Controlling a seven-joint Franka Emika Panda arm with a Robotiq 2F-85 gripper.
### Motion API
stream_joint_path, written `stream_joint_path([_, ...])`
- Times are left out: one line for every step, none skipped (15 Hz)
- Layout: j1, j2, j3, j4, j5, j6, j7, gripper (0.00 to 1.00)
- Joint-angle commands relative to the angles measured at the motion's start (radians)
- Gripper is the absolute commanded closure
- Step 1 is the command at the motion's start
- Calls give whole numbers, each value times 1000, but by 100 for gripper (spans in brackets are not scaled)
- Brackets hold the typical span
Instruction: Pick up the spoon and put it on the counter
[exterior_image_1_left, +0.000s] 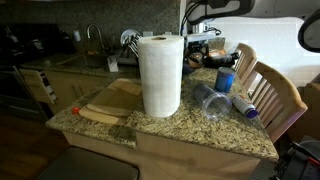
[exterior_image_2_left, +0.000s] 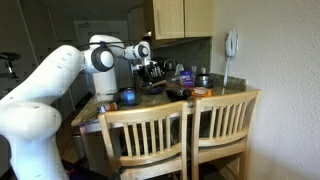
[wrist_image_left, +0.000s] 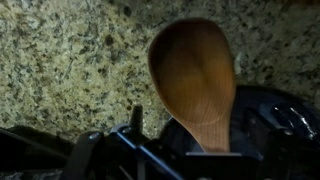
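The brown wooden spoon (wrist_image_left: 192, 75) has a smooth oval bowl with faint grain, pointing to 12 o'clock over the speckled tan granite worktop (wrist_image_left: 70, 60). Its neck vanishes at 6 o'clock among the dark claw (wrist_image_left: 205, 155) parts; I cannot tell whether the claw pinches it.

The counter (wrist_image_left: 70, 60) is granite, speckled tan, brown and grey. The spoon (wrist_image_left: 193, 75) is warm brown wood with a faint grain. The paper roll (exterior_image_1_left: 160, 75) is plain white. The board (exterior_image_1_left: 112, 100) is pale wood. The arm (exterior_image_2_left: 45, 100) is white with dark joints. The chairs (exterior_image_2_left: 180, 130) and cabinets (exterior_image_2_left: 180, 18) are light honey wood. A cup (exterior_image_2_left: 128, 96) is blue.
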Motion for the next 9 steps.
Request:
stream_joint_path([0,6,0,8,0,-1,0,0])
stream_joint_path([-2,34,-1,44,9,-2,27,0])
stream_joint_path([-8,66,3,90,18,-39,37,0])
stream_joint_path([-14,105,5,145,30,-73,62,0])
stream_joint_path([-16,131,2,184,46,-112,83,0])
stream_joint_path([-19,147,6,203,57,-130,98,0])
stream_joint_path([-3,75,0,90,27,-67,76,0])
stream_joint_path([-4,98,0,117,34,-82,86,0])
stream_joint_path([-5,114,0,136,37,-86,91,0])
